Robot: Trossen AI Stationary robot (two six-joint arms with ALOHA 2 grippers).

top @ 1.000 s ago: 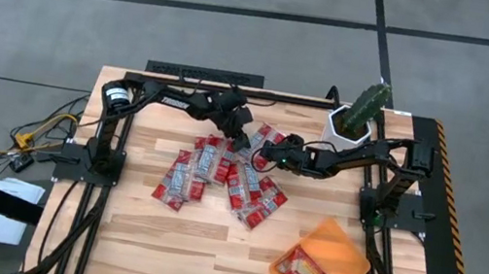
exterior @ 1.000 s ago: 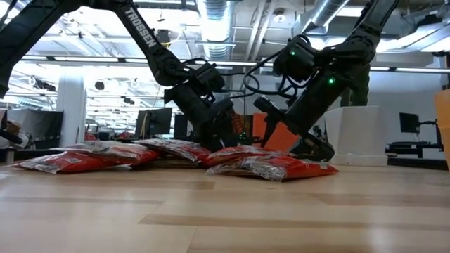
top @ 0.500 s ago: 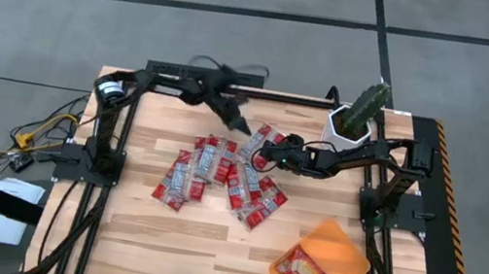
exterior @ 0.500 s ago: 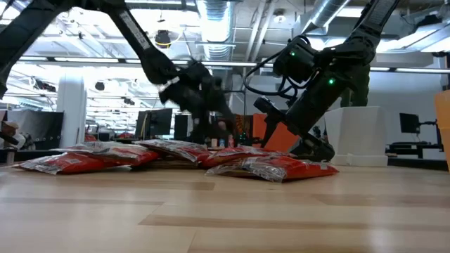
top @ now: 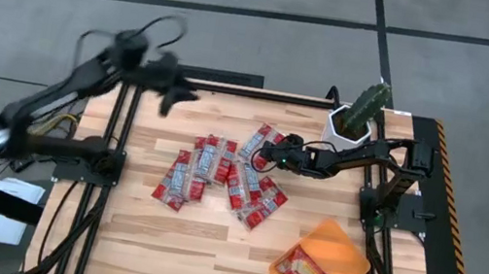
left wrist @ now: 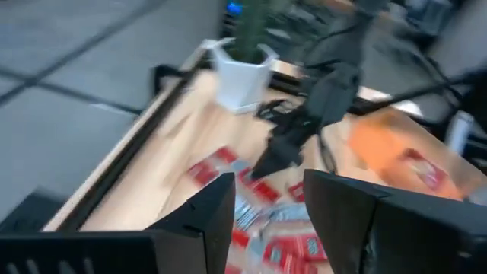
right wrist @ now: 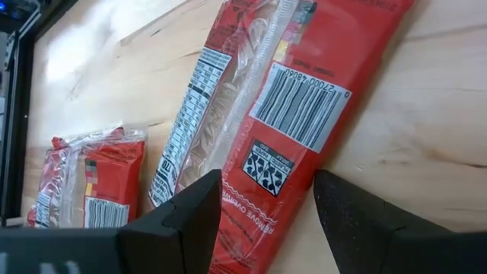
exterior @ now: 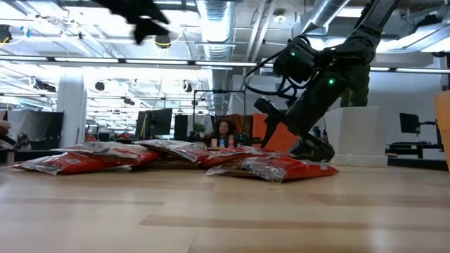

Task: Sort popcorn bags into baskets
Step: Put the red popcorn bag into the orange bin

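Grey floor surrounds the wooden desk (top: 170, 233) in the high view. Red popcorn bags (top: 219, 174) lie scattered across its middle, and one larger bag (top: 304, 273) sits inside the orange basket (top: 345, 248) at the near right corner. A cactus in a white pot (top: 349, 120) stands at the far right. The left end effector (top: 170, 98) is raised over the desk's far left edge, blurred. The right end effector (top: 267, 150) is low at the far end of the bag cluster.

From desk height, the bags (exterior: 112, 156) lie flat in a row, the right end effector (exterior: 313, 149) right above them.

The left wrist view shows that arm's fingers (left wrist: 205, 217) spread apart, holding nothing, high over the bags (left wrist: 266, 228).

The right wrist view shows open fingers (right wrist: 190, 209) straddling a packet (right wrist: 266, 114), probably not yet touching it.
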